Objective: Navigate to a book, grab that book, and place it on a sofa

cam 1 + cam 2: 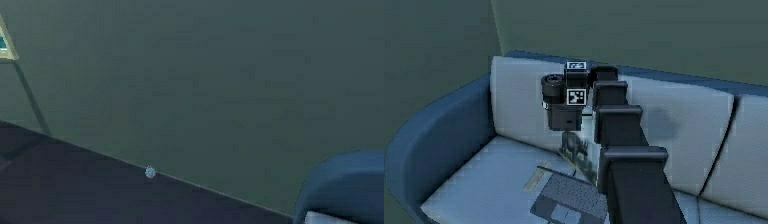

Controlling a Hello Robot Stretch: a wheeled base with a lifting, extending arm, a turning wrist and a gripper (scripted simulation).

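Most seems done: the gripper [572, 145] is at the sofa [454, 125], a flat dark thing [564, 205] lying just below the jaws, whose hold I cannot tell.

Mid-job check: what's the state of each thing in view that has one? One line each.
Arm: extended out over the sofa's seat.
Hand: above the seat cushion; cannot tell whether it holds anything.
Sofa: upright against the wall, with flat things lying on its seat.
Dark flat thing: lying flat on the seat cushion, just left of the arm.
Small grey round thing: on the floor at the foot of the wall.
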